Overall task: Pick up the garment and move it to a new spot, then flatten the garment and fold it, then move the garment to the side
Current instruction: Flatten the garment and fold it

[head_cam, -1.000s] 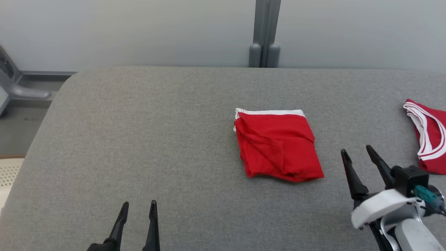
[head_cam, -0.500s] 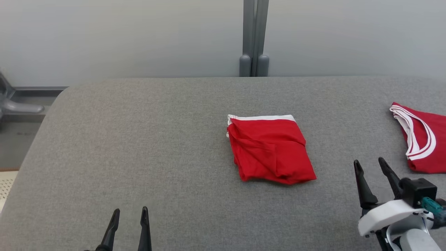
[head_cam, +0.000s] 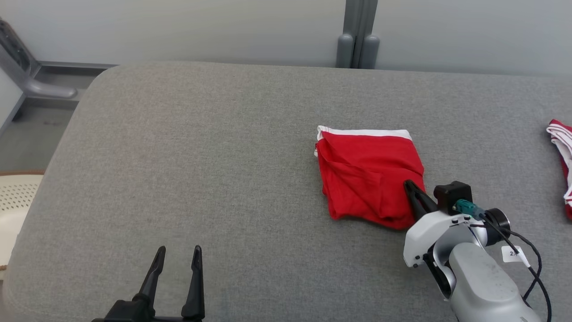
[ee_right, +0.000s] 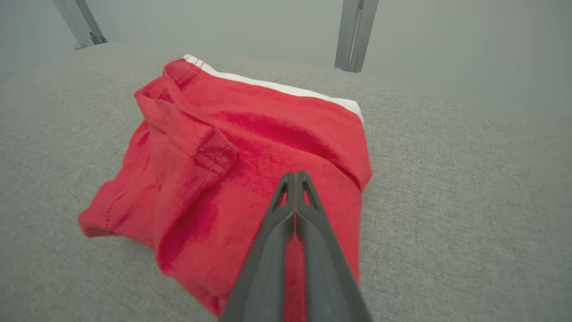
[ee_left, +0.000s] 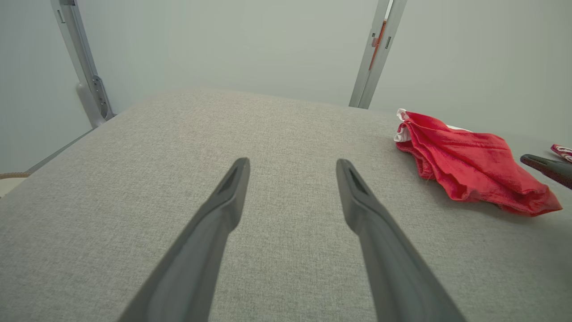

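Looking down from the head: folded red garment [head_cam: 366,174] lies right of centre on the grey table [head_cam: 223,156], white band [head_cam: 364,133] far, long axis near-far. Right gripper [head_cam: 407,183], fingers together, sits at its near right corner; left gripper [head_cam: 178,250], fingers spread, well apart. Left wrist: garment far right. Right wrist: closed tips over cloth; pinch undetermined.

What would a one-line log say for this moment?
right tool: shut, tips at folded red garment | left tool: open, away from it
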Tool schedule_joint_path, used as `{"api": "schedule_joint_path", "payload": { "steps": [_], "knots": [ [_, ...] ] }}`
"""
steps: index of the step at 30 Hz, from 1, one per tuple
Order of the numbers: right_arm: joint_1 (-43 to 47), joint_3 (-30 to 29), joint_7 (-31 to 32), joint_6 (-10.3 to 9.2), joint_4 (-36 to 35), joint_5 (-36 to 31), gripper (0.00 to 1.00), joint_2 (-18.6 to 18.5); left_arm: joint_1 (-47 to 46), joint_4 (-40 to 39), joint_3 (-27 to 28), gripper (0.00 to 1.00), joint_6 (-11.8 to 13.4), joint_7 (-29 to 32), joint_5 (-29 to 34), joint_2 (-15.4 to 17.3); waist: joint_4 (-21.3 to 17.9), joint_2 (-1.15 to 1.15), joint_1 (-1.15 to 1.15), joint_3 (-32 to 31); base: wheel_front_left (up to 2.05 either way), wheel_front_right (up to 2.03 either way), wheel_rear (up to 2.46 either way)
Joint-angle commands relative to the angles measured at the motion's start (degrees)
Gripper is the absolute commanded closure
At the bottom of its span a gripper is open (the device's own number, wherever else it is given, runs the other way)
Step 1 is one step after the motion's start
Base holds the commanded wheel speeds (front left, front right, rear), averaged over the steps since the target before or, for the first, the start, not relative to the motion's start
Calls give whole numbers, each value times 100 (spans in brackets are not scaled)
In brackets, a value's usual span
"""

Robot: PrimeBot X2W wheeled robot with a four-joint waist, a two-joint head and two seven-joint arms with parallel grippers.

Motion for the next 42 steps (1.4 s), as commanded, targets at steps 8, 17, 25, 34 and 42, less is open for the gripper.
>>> {"api": "schedule_joint_path", "payload": {
  "steps": [8, 17, 25, 34, 42],
  "knots": [
    [-473, 386, -94, -10, 660, -98, 100, 224, -135, 28, 17, 0, 14, -15, -39, 9, 257, 0, 0, 201, 0, 0, 0],
    [-273, 1594, -98, -10, 513, 383, 100, 308, -77, 39, -28, 0, 76, -14, -71, 9, 266, 0, 0, 99, 0, 0, 0],
    [-118, 2106, -100, -10, -75, 1023, 100, 309, 38, 59, 93, 0, 66, -15, 16, 9, 54, 0, 0, -204, 0, 0, 0],
    [887, 759, -99, -10, -1792, 680, 0, -148, 24, 142, 335, 0, -54, -14, 178, 9, -393, 0, 0, -563, 0, 0, 0],
    [2176, -508, -99, -9, -3103, 547, 0, -494, 118, 367, 421, 0, -184, -14, 164, 9, -654, 0, 0, -788, 0, 0, 0]
  ]
}}
